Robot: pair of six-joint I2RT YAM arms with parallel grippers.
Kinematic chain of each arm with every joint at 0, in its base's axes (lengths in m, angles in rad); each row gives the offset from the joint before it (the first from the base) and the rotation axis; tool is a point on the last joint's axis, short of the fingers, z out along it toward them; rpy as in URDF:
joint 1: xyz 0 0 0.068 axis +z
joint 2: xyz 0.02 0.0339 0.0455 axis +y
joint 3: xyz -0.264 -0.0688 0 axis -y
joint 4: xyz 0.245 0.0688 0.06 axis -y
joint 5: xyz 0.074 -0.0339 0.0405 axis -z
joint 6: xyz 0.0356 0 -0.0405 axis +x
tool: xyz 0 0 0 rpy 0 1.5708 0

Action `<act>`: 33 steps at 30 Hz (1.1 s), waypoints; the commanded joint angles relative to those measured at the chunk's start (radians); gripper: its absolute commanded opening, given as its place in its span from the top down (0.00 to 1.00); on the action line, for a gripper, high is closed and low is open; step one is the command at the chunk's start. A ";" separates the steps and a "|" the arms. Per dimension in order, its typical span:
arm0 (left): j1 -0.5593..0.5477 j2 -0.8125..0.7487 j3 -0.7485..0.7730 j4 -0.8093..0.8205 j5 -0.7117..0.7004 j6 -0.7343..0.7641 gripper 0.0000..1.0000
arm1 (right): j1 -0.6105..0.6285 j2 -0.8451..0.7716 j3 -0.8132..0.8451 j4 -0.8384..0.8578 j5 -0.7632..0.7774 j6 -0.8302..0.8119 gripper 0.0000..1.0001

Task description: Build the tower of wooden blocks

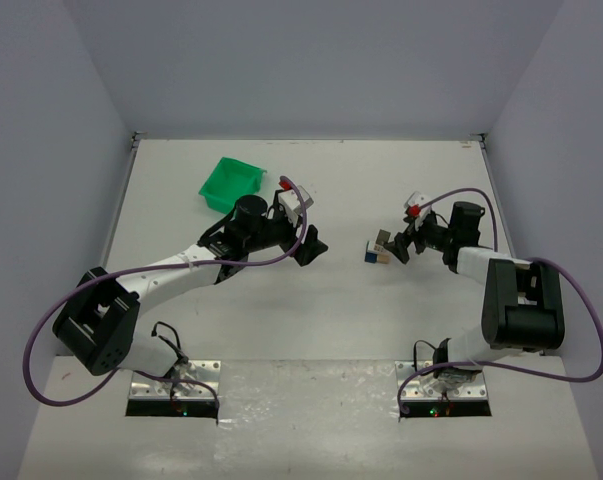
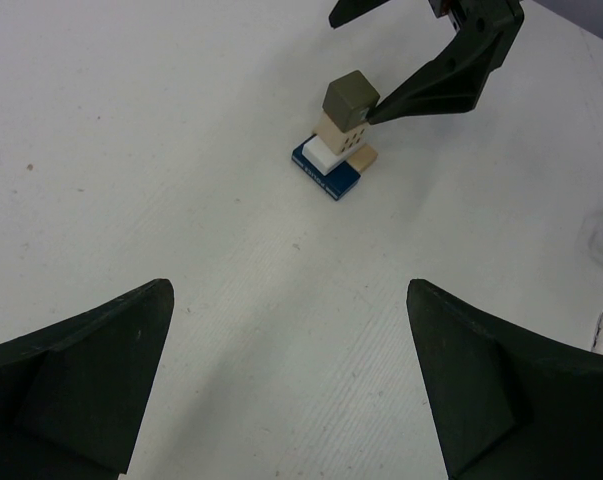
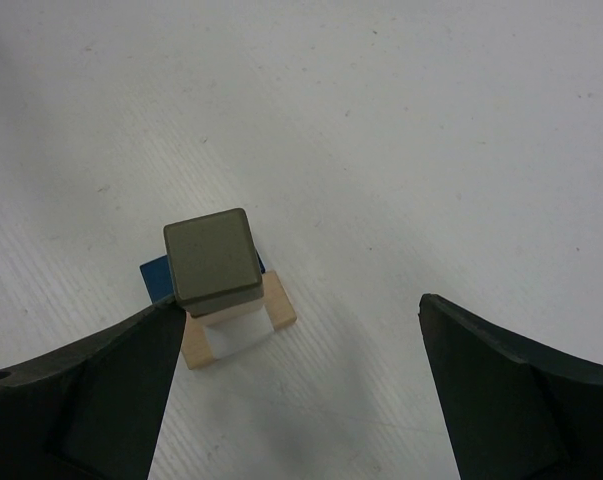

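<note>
Right tool spread wide | wood block tower just beside one finger | left tool spread wide, well apart

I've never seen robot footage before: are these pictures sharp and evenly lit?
Top external view: soft, even light, no glare, wood block tower tiny. Left wrist view: tower crisp, table bright. Right wrist view: dark cube sharp, edges clean.

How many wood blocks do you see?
5, one stack: dark cube on top, tan cube beneath, white slab, blue block and tan block at bottom. Others may be hidden.
</note>
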 commanded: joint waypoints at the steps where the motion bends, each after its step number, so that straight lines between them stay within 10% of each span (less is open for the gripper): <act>1: 0.011 0.002 0.035 0.021 0.017 -0.010 0.00 | -0.007 -0.031 0.008 0.001 -0.057 -0.031 0.01; 14: 0.011 -0.061 -0.002 -0.034 -0.184 -0.140 0.00 | -0.008 -0.184 0.011 -0.107 -0.088 -0.087 0.01; 27: 0.012 -0.050 0.151 -0.772 -0.866 -0.710 0.00 | 0.011 -0.275 0.265 -0.050 0.060 0.473 0.01; 33: 0.019 -0.063 0.091 -0.781 -0.898 -0.765 0.00 | 0.313 -0.249 0.385 -0.081 0.548 0.459 0.01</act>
